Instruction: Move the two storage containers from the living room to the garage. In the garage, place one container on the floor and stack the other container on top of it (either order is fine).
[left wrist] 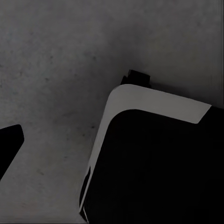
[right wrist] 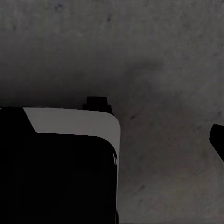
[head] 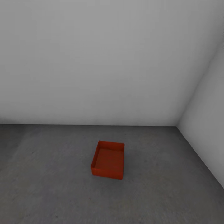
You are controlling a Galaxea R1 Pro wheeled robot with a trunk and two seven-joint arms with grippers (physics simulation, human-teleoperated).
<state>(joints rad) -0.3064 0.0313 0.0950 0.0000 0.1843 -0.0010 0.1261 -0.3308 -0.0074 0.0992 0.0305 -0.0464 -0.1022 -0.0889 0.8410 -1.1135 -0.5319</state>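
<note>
One orange-red storage container (head: 108,160) sits open side up on the garage's dark grey floor (head: 46,186), a little ahead of me and near the corner of two pale walls. It is empty and nothing rests on it. In the left wrist view one dark fingertip (left wrist: 9,144) of my left gripper shows at the picture's edge over bare floor. In the right wrist view a dark fingertip (right wrist: 218,140) of my right gripper likewise shows at the edge. Neither gripper holds anything.
A pale grey back wall (head: 93,62) meets a side wall (head: 208,124) at the right, closing the corner behind the container. My own white-and-black base (left wrist: 154,100) (right wrist: 70,121) shows beneath both wrists.
</note>
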